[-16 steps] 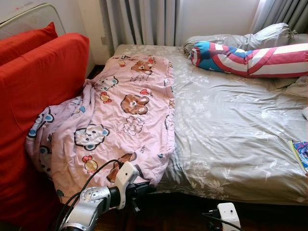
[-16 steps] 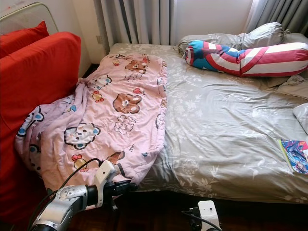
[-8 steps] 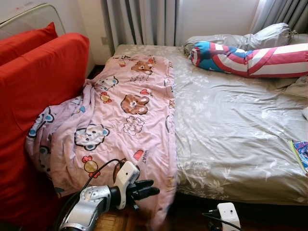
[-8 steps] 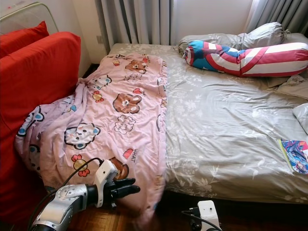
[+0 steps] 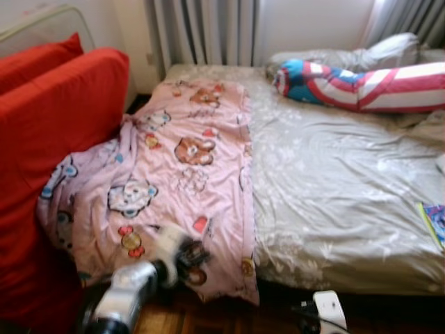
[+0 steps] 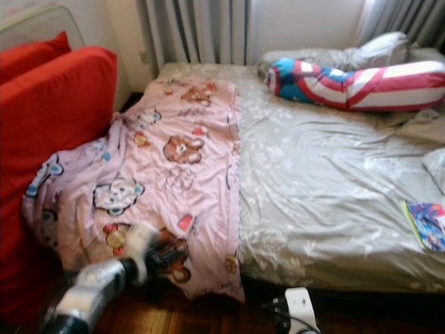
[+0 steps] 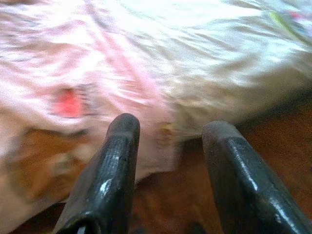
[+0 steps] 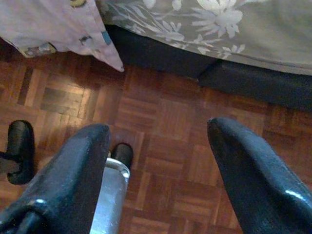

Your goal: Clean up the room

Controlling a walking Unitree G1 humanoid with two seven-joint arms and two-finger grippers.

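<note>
A pink cartoon-bear blanket [image 5: 181, 167] covers the left part of the bed [image 5: 334, 181] and hangs over its front edge towards the floor. My left gripper [image 5: 193, 254] is blurred, low in front of the hanging hem. In the left wrist view the left gripper [image 7: 168, 146] is open, its fingers [image 7: 109, 170] pointing at the pink cloth [image 7: 73, 73] with nothing between them. My right gripper [image 8: 161, 146] hangs open above the parquet [image 8: 165, 112] by the bed's base; a blanket corner [image 8: 73, 24] lies beyond it.
Red sofa cushions [image 5: 55, 125] stand close on the left, touching the blanket. A red, white and blue bolster [image 5: 361, 83] and grey pillows lie at the head of the bed. A colourful booklet [image 5: 434, 223] rests at the bed's right edge. Curtains [image 5: 201, 31] hang behind.
The blanket's front edge has dropped from a tucked fold and now hangs flat over the bed's front. My left gripper has moved forward towards the hem. The eye views are now blurred.
</note>
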